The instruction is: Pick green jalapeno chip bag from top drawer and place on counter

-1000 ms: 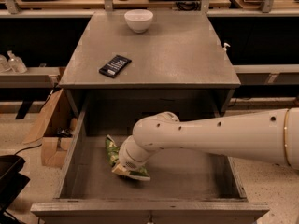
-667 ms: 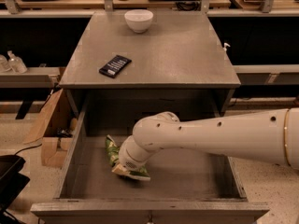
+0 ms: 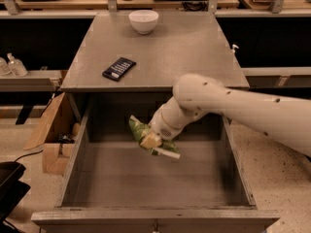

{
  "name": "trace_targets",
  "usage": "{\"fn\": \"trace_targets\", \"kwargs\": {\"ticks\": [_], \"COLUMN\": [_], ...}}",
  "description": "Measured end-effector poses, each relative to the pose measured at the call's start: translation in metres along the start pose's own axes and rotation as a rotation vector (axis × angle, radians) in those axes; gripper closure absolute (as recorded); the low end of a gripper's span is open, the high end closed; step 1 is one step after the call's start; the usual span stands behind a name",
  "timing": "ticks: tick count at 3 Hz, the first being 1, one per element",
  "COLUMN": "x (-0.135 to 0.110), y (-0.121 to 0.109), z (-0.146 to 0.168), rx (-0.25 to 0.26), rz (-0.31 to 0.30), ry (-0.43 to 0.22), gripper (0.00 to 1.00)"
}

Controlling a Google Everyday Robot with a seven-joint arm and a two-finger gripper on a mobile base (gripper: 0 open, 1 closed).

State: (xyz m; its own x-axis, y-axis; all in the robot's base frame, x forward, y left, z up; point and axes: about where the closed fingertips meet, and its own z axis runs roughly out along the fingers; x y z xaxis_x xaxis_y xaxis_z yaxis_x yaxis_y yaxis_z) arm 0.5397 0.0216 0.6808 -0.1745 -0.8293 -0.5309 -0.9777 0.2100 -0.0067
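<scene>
- Above the wide grey wooden drawer (image 3: 146, 188), the robot's hand (image 3: 151, 141) grips the wrinkly light-green chip bag (image 3: 138, 129).
- Picking looks done; placing on the matte grey worktop (image 3: 184, 47) is left.

The white robot arm (image 3: 233, 106) has risen and drawn rightward; its two-finger gripper (image 3: 150, 141), clamped on the small wrinkly light-green chip bag (image 3: 138, 128), has lifted it clear of the floor of the wide grey wooden drawer (image 3: 146, 188).
</scene>
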Motion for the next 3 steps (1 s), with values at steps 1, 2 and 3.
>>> {"fn": "trace_targets", "kwargs": {"ticks": [1, 2, 3], "x": [0.005, 0.001, -0.003], "y": [-0.049, -0.084, -0.093], "z": [-0.053, -0.099, -0.134], "rx": [-0.008, -0.032, -0.021], "rz": [0.027, 0.027, 0.023], "ry": [0.01, 0.025, 0.034], "gripper": [1.0, 1.0, 1.0]}}
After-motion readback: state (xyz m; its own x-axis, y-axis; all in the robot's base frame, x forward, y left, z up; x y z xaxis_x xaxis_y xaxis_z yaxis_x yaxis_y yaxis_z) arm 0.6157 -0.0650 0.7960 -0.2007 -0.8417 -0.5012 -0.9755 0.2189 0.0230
